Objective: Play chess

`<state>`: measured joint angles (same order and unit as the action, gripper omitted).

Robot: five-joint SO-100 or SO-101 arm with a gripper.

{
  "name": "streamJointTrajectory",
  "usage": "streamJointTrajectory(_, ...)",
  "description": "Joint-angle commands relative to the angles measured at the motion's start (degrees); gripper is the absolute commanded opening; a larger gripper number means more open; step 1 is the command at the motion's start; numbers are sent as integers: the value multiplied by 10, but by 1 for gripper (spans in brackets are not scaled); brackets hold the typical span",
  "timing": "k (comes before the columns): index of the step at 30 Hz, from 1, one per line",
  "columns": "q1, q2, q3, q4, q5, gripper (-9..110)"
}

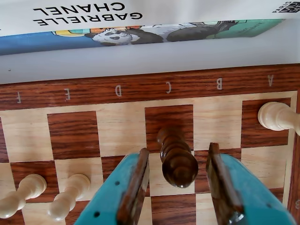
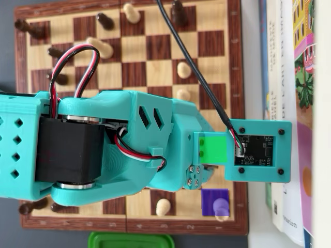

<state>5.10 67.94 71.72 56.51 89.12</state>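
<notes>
One dark chess piece (image 1: 177, 157) was framed between the spread end effector (image 1: 179, 180) fingers on the chessboard (image 1: 75, 136), ungrasped; closing was judged needed next.

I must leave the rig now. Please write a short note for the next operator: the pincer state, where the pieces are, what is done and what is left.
Pincer: open, one finger on each side of a dark piece, not touching it.
Dark piece: upright near the C file at the board edge, next to the books.
Light pieces in the wrist view: one near the A file, two at lower left.
Overhead view: the arm hides the middle of the board; other pieces stand around it.
Done: pincer lined up on the dark piece.
Left: close, lift, move it. The target square is unknown.
</notes>
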Motion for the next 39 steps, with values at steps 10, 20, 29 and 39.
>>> streamJointTrajectory(10,9,9,-28,-6,-2,14)
streamJointTrajectory(20,10,10,-28,-6,-2,7)
streamJointTrajectory(29,10,16,-29,-6,-3,7)
streamJointTrajectory(39,10,99,-20,1,-3,7)
